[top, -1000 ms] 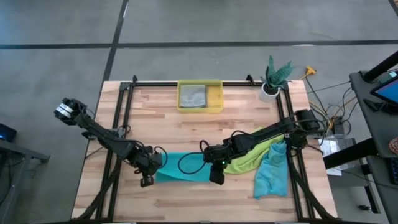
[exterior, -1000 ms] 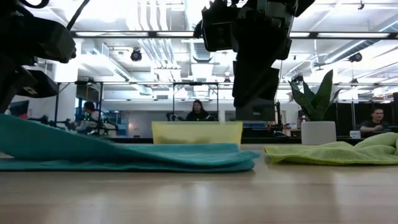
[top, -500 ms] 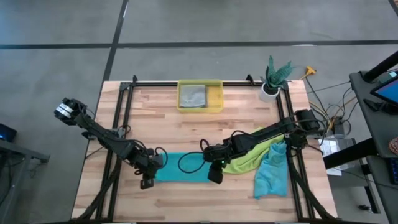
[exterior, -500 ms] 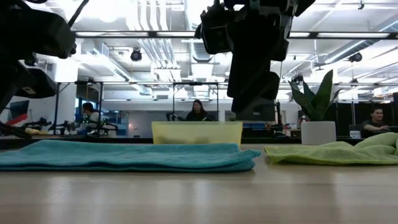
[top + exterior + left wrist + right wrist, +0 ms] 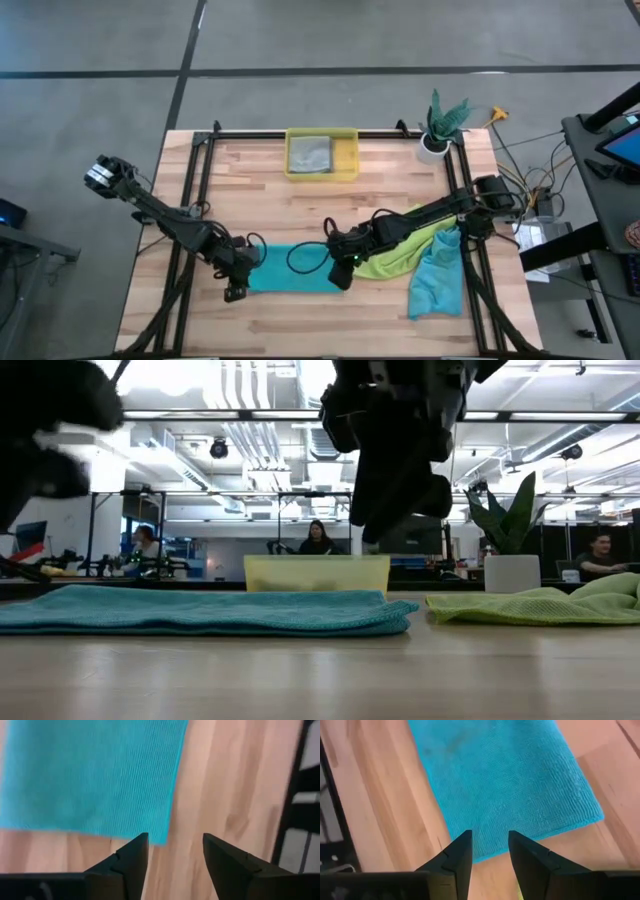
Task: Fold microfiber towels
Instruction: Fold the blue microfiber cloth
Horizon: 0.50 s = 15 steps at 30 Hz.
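Jaws on both arms stand apart with nothing between them. My left gripper (image 5: pixel 172 857) hangs over the teal towel's (image 5: pixel 292 270) end nearest the bench's left edge, with that cloth's corner just ahead of the fingertips (image 5: pixel 134 851) and bare wood under the gap. My right gripper (image 5: pixel 489 852) hangs over the same towel's other end, its fingers straddling the hem.

That teal towel lies flat as a long folded strip near the front edge of the bench (image 5: pixel 250 190), roughly mid-width; from the low view (image 5: pixel 200 610) it sits level with a doubled edge. Just beside its right end is the lime green towel (image 5: pixel 400 250), bunched, with the second teal towel (image 5: pixel 438 275) crumpled toward the front right corner. The grey towel (image 5: pixel 310 153) sits in the yellow bin (image 5: pixel 322 173) at the back edge, and a potted plant (image 5: pixel 440 125) stands at the back right.

Risks as I judge them: if I come down for the next fold with the left jaws this close to the corner, I could pinch only the top layer and peel the fold open. On the right, the lime cloth is close enough that a low sweep could drag it onto the teal strip. Uneven lift between the two arms would skew the fold.
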Each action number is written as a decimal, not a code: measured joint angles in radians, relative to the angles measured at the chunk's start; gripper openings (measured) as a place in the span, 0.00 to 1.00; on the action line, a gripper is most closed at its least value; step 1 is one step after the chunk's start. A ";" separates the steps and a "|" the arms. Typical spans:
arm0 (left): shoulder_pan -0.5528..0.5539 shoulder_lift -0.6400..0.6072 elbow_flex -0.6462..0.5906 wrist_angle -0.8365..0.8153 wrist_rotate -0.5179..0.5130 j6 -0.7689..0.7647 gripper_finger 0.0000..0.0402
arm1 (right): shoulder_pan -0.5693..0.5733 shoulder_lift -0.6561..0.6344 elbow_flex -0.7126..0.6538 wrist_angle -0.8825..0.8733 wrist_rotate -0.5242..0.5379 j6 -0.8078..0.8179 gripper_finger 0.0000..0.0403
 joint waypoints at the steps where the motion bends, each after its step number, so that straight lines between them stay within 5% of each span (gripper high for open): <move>1: 0.003 -0.005 0.013 -0.001 -0.020 0.000 0.43 | -0.007 0.000 0.000 0.000 -0.008 0.027 0.31; 7: 0.055 -0.043 0.072 -0.005 -0.151 0.023 0.43 | -0.092 0.000 0.000 0.013 -0.164 0.081 0.37; 15: 0.170 -0.114 0.135 -0.010 -0.154 0.104 0.43 | -0.237 0.001 0.000 -0.002 -0.263 -0.034 0.42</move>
